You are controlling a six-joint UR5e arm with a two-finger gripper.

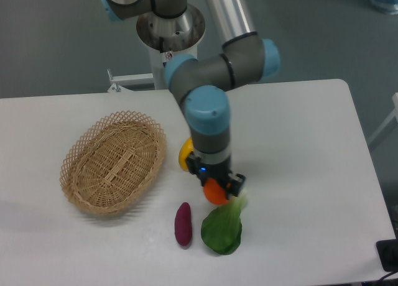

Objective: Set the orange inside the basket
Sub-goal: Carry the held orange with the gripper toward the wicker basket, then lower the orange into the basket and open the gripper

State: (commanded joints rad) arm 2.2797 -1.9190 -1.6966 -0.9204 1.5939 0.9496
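Observation:
The orange is a small bright-orange ball that shows just under my gripper, right of the table's middle. The gripper is over it and its body hides the orange's top. One dark finger shows at the orange's right side. The fingers stand around the orange, but I cannot tell whether they press on it or whether it rests on the table. The basket is a tan oval wicker one. It lies empty on the left of the table, well apart from the gripper.
A yellow fruit lies behind the arm, between the basket and the gripper. A green leafy vegetable lies just in front of the orange. A purple sweet potato lies to the vegetable's left.

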